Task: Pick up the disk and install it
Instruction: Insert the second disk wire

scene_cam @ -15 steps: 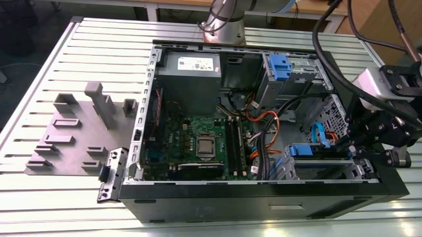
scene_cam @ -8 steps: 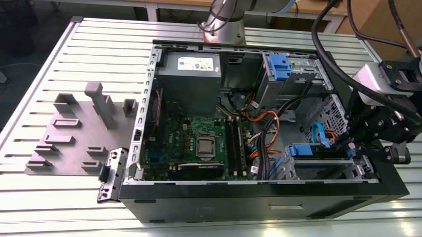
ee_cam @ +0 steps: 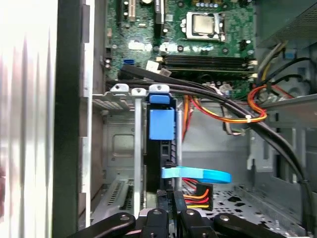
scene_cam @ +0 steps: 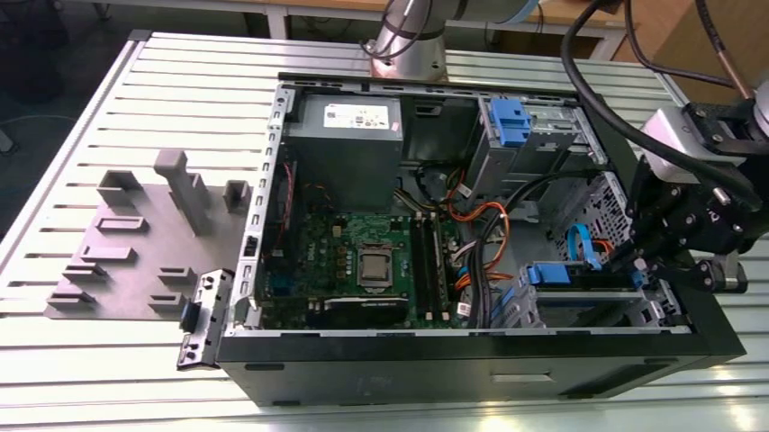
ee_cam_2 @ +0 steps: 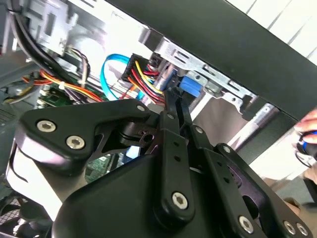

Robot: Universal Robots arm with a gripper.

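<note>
The fingers [ee_cam: 171,198] are pressed nearly together on the edge of the disk [ee_cam: 161,148], which stands on edge in the drive cage [ee_cam: 124,91] at the computer case's [scene_cam: 481,360] front corner, beside the motherboard [scene_cam: 360,261]. Judging by this, the install step is under way; seating it fully seems to call for a straight push along the cage rails.

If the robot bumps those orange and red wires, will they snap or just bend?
Probably just bend: the orange and red wires hang in loose curves, so they look floppy. They seem light too, being thin. A small tie bundles them, so they would likely shift together.
</note>
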